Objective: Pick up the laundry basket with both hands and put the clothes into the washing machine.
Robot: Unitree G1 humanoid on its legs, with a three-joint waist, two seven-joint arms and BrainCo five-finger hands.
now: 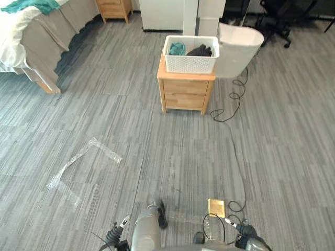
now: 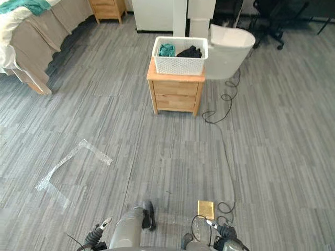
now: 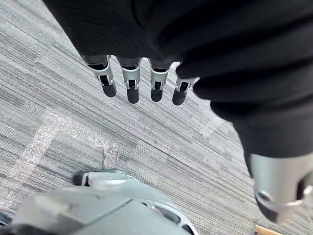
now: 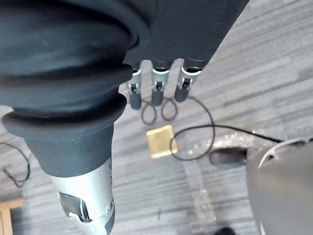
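**A:** Starting from the left – what is showing there?

**B:** A bed is taking up the far left corner, and tape marks are lying on the grey floor nearer the robot. The left robot hand is hanging low at the robot's side, its fingers straight and holding nothing.

**A:** And the laundry basket?

**B:** The white laundry basket is sitting on a small wooden surface straight ahead, well apart from both hands. A teal garment and a dark garment are lying inside it. Just beside it on the right a white rounded tub is standing – I am taking that for the washing machine, though I cannot tell for sure.

**A:** Further right?

**B:** A brass floor plate is lying close to the robot, and the right robot hand is hanging above it, also open and empty.

**A:** So which step is this?

**B:** I am judging it as the approach, with the pick-up not yet begun. The next move is calling for a walk forward until the basket is within reach. Then both arms need raising so that one hand is closing on each short side of the basket, level, or the clothes may be tipping out.
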